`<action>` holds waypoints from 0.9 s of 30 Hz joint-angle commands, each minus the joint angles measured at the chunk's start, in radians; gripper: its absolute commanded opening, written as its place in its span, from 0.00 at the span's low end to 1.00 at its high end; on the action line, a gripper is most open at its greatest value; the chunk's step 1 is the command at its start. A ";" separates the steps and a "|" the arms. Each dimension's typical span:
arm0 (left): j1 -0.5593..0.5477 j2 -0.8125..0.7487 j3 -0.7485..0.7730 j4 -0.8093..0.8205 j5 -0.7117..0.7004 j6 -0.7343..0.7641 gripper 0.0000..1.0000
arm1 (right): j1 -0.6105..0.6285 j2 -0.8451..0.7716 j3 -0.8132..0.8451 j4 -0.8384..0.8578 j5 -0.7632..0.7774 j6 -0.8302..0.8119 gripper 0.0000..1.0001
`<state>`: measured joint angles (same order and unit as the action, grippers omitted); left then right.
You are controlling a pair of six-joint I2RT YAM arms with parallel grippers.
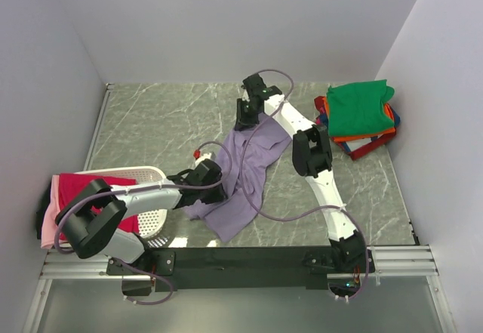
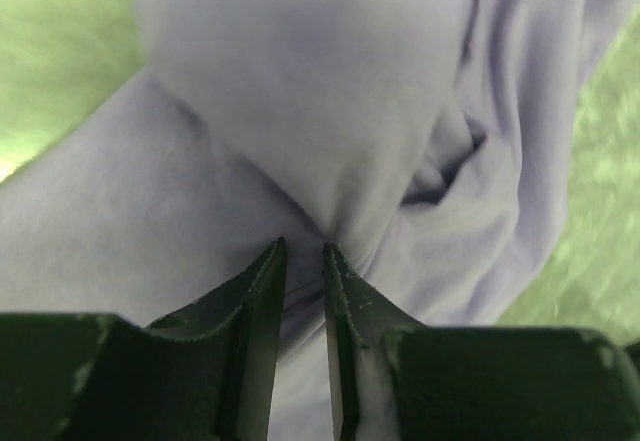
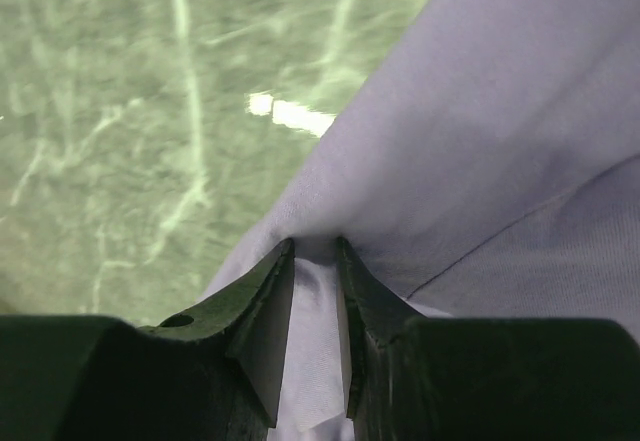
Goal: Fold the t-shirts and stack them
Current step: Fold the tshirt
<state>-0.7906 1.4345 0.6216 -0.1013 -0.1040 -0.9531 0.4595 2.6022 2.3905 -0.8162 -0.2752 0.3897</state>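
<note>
A lavender t-shirt lies between both arms on the middle of the table. My left gripper is part open at its near lower part; in the left wrist view the cloth bunches between the dark fingers. My right gripper is shut on the shirt's far edge, and the right wrist view has a fold of the cloth pinched between the fingers. Folded t-shirts, green on top over orange, blue and red, are stacked at the back right.
A white perforated basket stands at the near left with magenta-red and pink shirts draped over it. White walls close in the left, back and right. The marble tabletop shows at the back left.
</note>
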 commanded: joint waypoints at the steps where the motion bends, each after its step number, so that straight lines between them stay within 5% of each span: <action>1: -0.038 -0.011 -0.017 -0.006 0.096 -0.012 0.28 | 0.018 0.036 0.032 0.046 -0.113 0.018 0.31; 9: -0.068 -0.058 0.020 -0.014 0.107 -0.009 0.28 | 0.011 -0.177 -0.146 0.207 -0.084 0.026 0.43; 20: -0.015 -0.149 0.246 -0.131 -0.046 0.151 0.30 | -0.050 -0.534 -0.504 0.203 0.252 -0.020 0.50; 27: 0.116 0.062 0.432 -0.042 -0.040 0.284 0.30 | -0.087 -0.513 -0.619 0.222 0.294 0.001 0.50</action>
<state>-0.7082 1.4021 0.9680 -0.2062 -0.1272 -0.7666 0.3851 2.0533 1.8172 -0.5964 -0.0452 0.3885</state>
